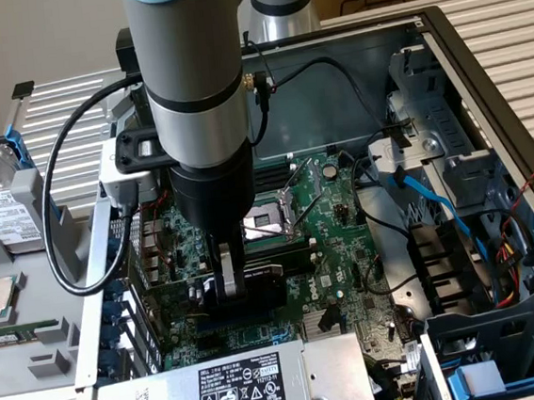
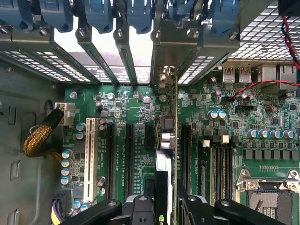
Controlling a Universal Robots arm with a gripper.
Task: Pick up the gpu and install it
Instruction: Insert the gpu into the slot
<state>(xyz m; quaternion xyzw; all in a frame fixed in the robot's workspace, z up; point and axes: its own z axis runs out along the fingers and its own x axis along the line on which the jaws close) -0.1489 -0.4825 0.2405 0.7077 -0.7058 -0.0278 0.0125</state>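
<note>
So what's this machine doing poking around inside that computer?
A robot arm has reached down into an open computer case. Its pincer is closed on a small graphics card, holding it on edge right down at the big green motherboard, among the long black slots. From the camera on the wrist, the card stands in line with one of those slots, its metal end toward the back of the case. Whether it is fully seated is hard to tell.

gpu point(image 1: 256, 286) half hidden behind claw point(image 1: 225, 278)
</note>
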